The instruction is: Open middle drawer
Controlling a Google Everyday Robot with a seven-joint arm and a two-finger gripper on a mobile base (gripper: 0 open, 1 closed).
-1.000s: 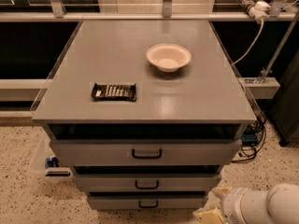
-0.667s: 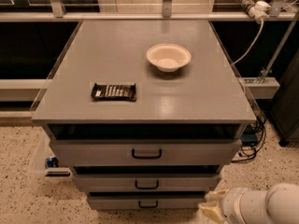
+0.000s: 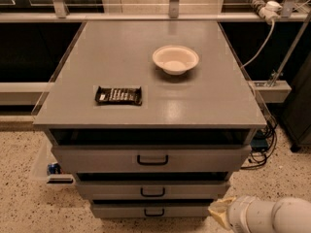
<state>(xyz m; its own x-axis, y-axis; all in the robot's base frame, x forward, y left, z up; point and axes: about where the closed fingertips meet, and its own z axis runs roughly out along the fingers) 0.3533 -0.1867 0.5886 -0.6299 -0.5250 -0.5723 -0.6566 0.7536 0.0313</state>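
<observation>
The middle drawer (image 3: 194, 190) is the grey front between two others in the cabinet, with a small black loop handle (image 3: 152, 192). It sits pushed in, roughly in line with the other fronts. My gripper (image 3: 220, 214) shows as a pale yellowish tip on a white arm (image 3: 272, 217) at the bottom right corner. It is low, to the right of the drawer fronts and level with the bottom drawer (image 3: 184, 211). It touches no handle.
The top drawer (image 3: 97, 158) is the widest front. On the grey cabinet top (image 3: 146, 62) are a white bowl (image 3: 175, 59) and a dark snack packet (image 3: 118, 95). A power strip and cables hang at the right (image 3: 262, 38). The floor is speckled.
The arm and gripper have barely moved at the bottom right. The drawers, bowl and packet have not moved.
</observation>
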